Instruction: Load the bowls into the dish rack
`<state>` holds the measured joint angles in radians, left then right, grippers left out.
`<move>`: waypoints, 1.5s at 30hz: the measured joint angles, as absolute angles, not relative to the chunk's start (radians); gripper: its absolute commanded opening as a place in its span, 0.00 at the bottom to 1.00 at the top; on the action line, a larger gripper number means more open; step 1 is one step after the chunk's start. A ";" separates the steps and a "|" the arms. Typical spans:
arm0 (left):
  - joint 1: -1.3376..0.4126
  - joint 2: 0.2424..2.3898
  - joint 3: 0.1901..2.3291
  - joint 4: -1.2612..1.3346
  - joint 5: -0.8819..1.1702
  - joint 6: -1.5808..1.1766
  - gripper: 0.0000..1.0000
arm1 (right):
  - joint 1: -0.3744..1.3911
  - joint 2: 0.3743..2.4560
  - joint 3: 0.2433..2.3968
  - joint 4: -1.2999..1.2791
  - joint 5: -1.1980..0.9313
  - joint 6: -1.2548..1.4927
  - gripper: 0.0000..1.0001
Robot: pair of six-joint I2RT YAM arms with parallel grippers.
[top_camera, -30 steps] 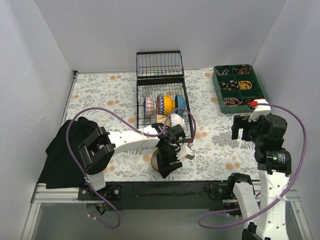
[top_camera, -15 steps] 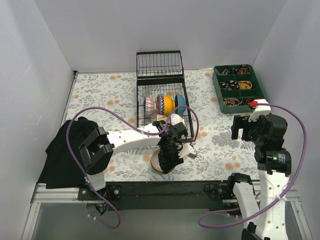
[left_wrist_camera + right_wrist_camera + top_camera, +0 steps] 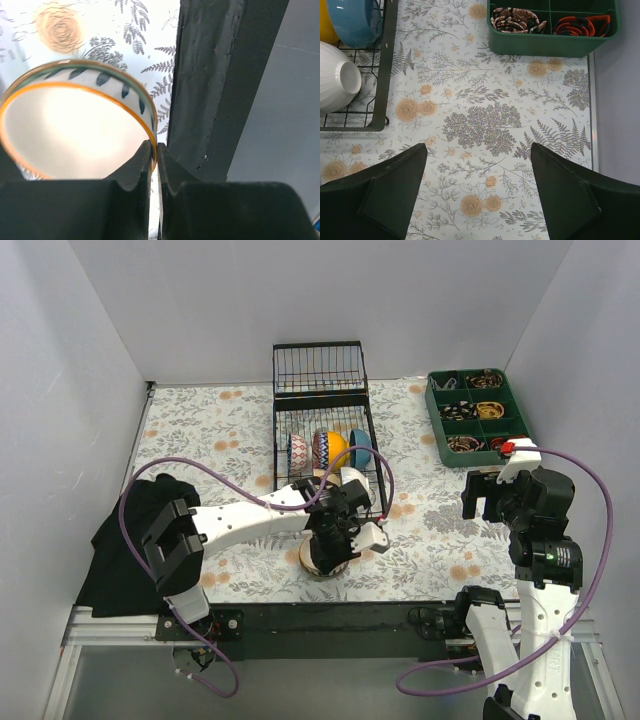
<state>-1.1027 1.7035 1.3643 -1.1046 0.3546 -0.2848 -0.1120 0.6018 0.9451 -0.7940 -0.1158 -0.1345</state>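
A bowl with a cream inside, an orange rim and blue leaves on its outside sits in a green bowl on the flowered cloth near the table's front edge. My left gripper is shut on its rim, one finger inside and one outside. Just behind it stands the black wire dish rack holding a red-patterned bowl, a striped bowl, a yellow bowl, a blue bowl and a white bowl. My right gripper hovers open over bare cloth, right of the rack.
A green compartment tray with small items stands at the back right. A black cloth lies at the left edge. The black front rail runs right beside the held bowl. The rack's corner shows the white bowl and the blue bowl.
My left gripper has shut on the bowl's rim, and its arm has shifted a little to the left. The right arm has not moved.
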 measured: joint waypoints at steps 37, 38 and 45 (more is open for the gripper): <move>-0.547 1.365 1.402 -1.134 0.068 -0.070 0.00 | -0.112 0.670 0.926 -0.780 -0.077 -0.165 0.93; -0.501 1.374 1.384 -1.119 0.064 -0.053 0.00 | -0.112 0.675 0.922 -0.779 -0.076 -0.165 0.93; -0.306 1.500 1.278 -1.003 0.094 0.009 0.00 | -0.118 0.728 0.918 -0.775 -0.057 -0.174 0.93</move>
